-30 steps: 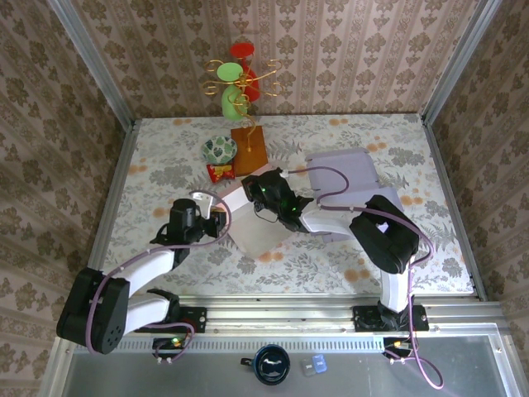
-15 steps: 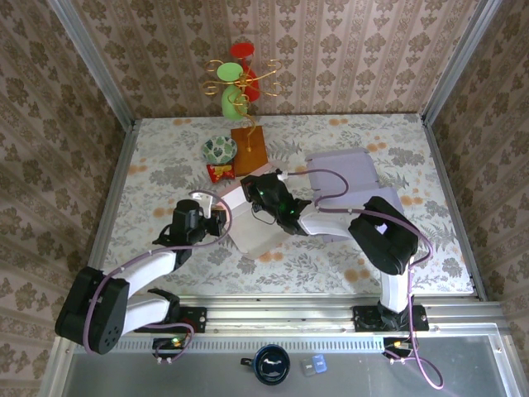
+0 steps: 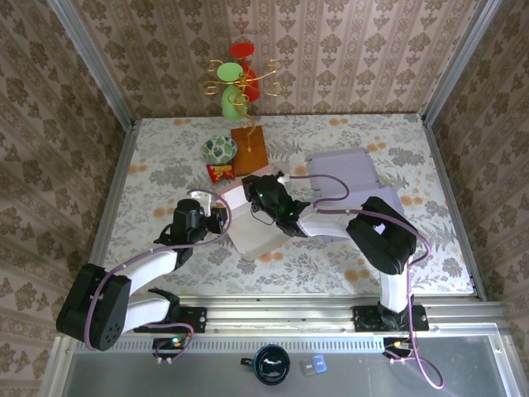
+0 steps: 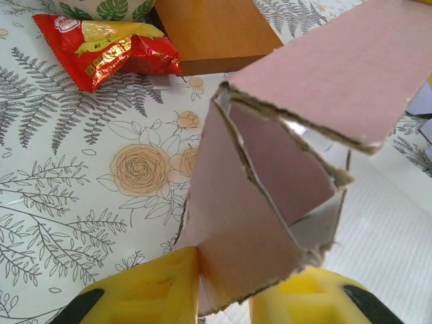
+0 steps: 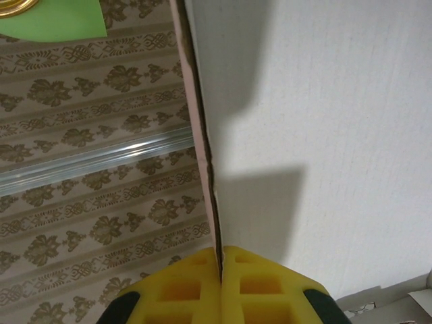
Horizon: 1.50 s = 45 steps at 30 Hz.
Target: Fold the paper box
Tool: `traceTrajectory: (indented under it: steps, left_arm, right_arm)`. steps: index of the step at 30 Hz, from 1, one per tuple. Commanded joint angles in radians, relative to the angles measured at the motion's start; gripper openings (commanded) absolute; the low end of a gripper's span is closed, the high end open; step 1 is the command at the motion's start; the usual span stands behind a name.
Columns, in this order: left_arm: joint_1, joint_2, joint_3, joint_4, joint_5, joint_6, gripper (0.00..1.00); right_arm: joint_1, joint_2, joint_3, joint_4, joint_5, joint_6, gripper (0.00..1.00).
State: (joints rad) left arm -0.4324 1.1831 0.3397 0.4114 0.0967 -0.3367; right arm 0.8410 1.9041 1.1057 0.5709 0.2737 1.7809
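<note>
Careful, once left gripper (image 4: 225, 295) and right gripper (image 5: 221, 268) are both pinching paper box (image 4: 266, 158) flaps, opposing pulls could risk a tear.

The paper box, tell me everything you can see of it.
The pink and white cardboard box is half folded: pink outside, white and ribbed inside, with rough, torn-looking edges. It sits near the middle of the flower-patterned table, with its panels raised at angles. The left pincer is part open around a pink flap, and the right pincer is shut on the thin edge of a white-faced panel.
</note>
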Motion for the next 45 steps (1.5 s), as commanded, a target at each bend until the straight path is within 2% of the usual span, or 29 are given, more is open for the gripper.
traceTrajectory:
  steps: [1, 4, 12, 17, 23, 26, 27, 36, 45]
  left_arm:
    - [-0.009, -0.001, 0.016, 0.027, -0.004, -0.012, 0.20]
    - [-0.008, -0.009, 0.027, 0.026, -0.007, -0.020, 0.15]
    - [-0.005, -0.023, 0.076, -0.043, -0.034, -0.009, 0.16]
    - [-0.009, -0.032, 0.082, -0.071, -0.032, -0.002, 0.26]
    - [-0.014, 0.005, 0.060, -0.025, -0.010, -0.016, 0.26]
    - [-0.017, 0.018, 0.069, -0.020, -0.046, -0.025, 0.28]
    - [-0.043, 0.022, 0.073, -0.018, -0.056, -0.031, 0.29]
    - [-0.085, 0.060, 0.110, -0.013, -0.133, -0.096, 0.28]
    - [-0.100, 0.070, 0.066, -0.002, -0.196, -0.098, 0.26]
  right_arm:
    - [0.017, 0.018, 0.025, -0.022, 0.021, 0.026, 0.00]
    - [0.017, 0.017, 0.029, -0.035, 0.016, 0.034, 0.00]
    - [0.015, -0.017, 0.048, -0.101, 0.015, 0.051, 0.00]
    - [0.011, -0.027, 0.055, -0.119, 0.017, 0.050, 0.00]
    - [0.012, -0.013, 0.054, -0.097, 0.019, 0.047, 0.00]
    - [0.012, -0.008, 0.058, -0.092, 0.023, 0.045, 0.00]
    - [0.013, -0.004, 0.059, -0.089, 0.025, 0.044, 0.00]
    - [0.015, 0.003, 0.060, -0.091, 0.031, 0.060, 0.00]
    - [0.017, -0.003, 0.038, -0.082, 0.024, 0.038, 0.00]
